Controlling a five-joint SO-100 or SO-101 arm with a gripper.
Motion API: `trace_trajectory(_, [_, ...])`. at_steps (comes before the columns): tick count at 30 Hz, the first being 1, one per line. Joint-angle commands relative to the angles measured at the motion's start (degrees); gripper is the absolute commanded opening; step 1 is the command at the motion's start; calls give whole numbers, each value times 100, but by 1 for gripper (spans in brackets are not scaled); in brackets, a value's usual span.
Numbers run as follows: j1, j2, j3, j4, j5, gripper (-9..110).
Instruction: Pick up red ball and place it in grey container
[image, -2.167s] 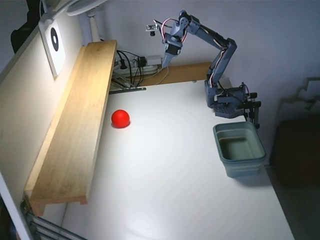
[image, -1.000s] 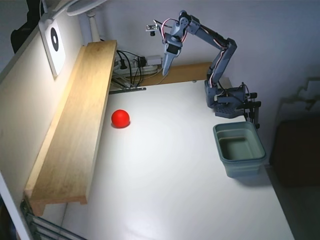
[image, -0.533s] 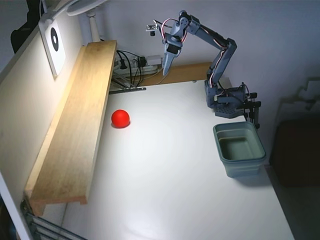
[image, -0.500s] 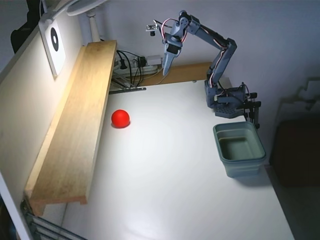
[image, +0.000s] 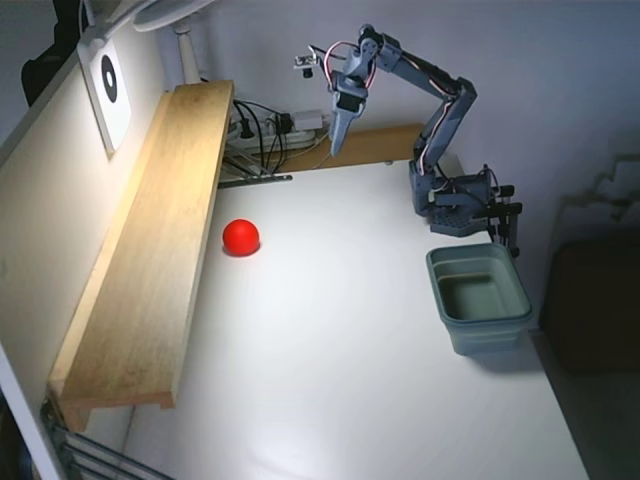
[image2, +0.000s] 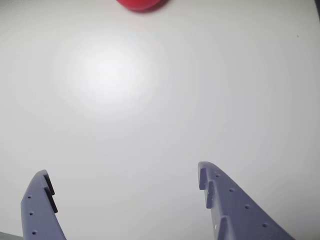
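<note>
The red ball rests on the white table near the wooden shelf, left of centre in the fixed view. In the wrist view only its lower edge shows at the top. The grey container stands empty at the table's right edge, near the arm's base. My gripper hangs raised above the far end of the table, well away from the ball and the container. In the wrist view the gripper is open and empty, its two blue fingers wide apart over bare table.
A long wooden shelf runs along the table's left side. Cables and a power strip lie at the far end. The arm's base is clamped at the right edge beside the container.
</note>
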Motion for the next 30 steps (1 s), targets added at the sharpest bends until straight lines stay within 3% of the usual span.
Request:
trace_trajectory(1, [56,393,694,-377,9,38])
trace_trajectory(20, [56,1718,4684,-3030,9,38])
trace_trajectory(30, [56,1822,5661,-3903,9,38])
